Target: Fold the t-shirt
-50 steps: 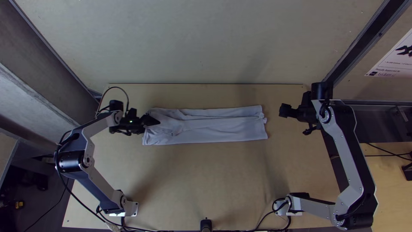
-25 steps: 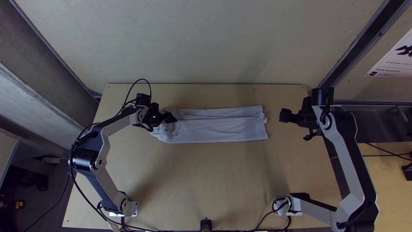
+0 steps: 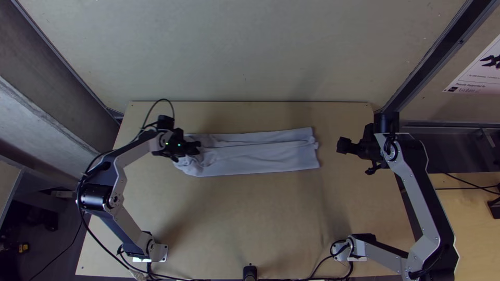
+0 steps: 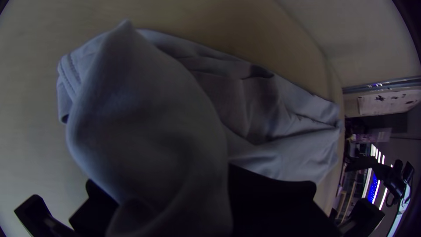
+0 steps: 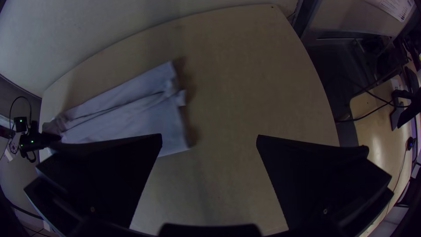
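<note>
While its black fingers (image 4: 269, 193) pinch one end of the t-shirt (image 3: 260, 155), the left tool (image 3: 195, 146) draws the fabric up between them in a loose, rounded fold with a peaked top. Right tool (image 3: 341, 145): spread wide, nothing between its flat, wedge-shaped fingers (image 5: 109, 175), standing apart from the garment's opposite end.

Materials: soft, matte, pale grey-lilac cloth, finely creased; a row of parallel stitching at one edge; tabletop (image 3: 250, 213) of smooth, light wood; dull black fingers on both tools.

T-shirt: one piece, folded into a long, narrow strip lying across the middle of the tabletop; a lengthwise ridge between its layers; rumpled and partly lifted at the left tool, flatter towards the right tool, where the layered end is slightly uneven.
</note>
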